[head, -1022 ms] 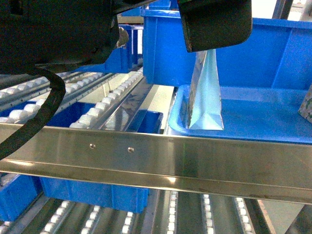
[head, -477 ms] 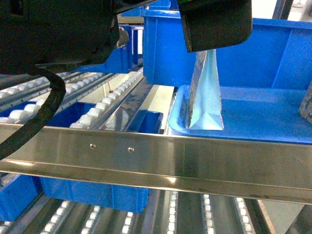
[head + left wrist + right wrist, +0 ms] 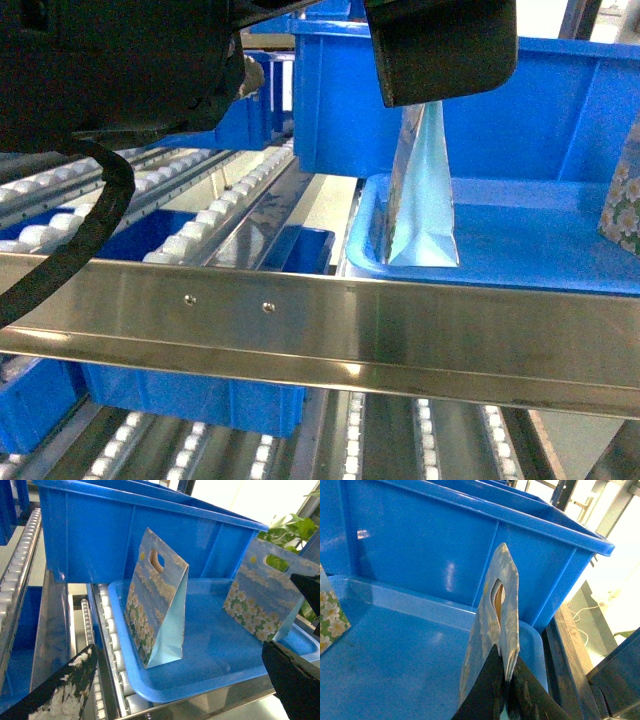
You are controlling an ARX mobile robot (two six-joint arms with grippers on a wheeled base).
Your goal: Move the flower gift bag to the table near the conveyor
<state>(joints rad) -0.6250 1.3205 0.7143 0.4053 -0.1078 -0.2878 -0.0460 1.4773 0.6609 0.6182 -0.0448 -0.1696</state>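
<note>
On the conveyor [image 3: 300, 320], at the right end of the shallow blue tray [image 3: 165, 692], sits the flower gift bag [image 3: 260, 600]. It's tilted and not standing square. I can't tell if its lower corner touches the tray floor. The right gripper [image 3: 506, 660] has its fingers pressed together on the bag's thin edge, near the handle cutout. My read is that an edge pinch suits a flat paper bag and lets it come out over the tray's low rim. The left gripper [image 3: 179, 652] has its fingers spread wide with nothing between them. It's parked off the tray's front left corner, probably just clear of the lift path. A second bag [image 3: 155, 605] stands upright near the tray's left edge, well apart from the held one, with a tall blue bin [image 3: 100, 535] right behind the tray. The left wrist view is the only one showing both printed fronts. They look alike to me there, so I take the pinched one as the target. The right wrist view is the only one that shows the grip itself. The head view hides the grip behind a dark arm housing. It shows only a sliver of the held bag at its right margin, plus the second bag's pale-blue side and the rollers [image 3: 200, 225]. The table isn't in any view, so the carry hasn't started.
</note>
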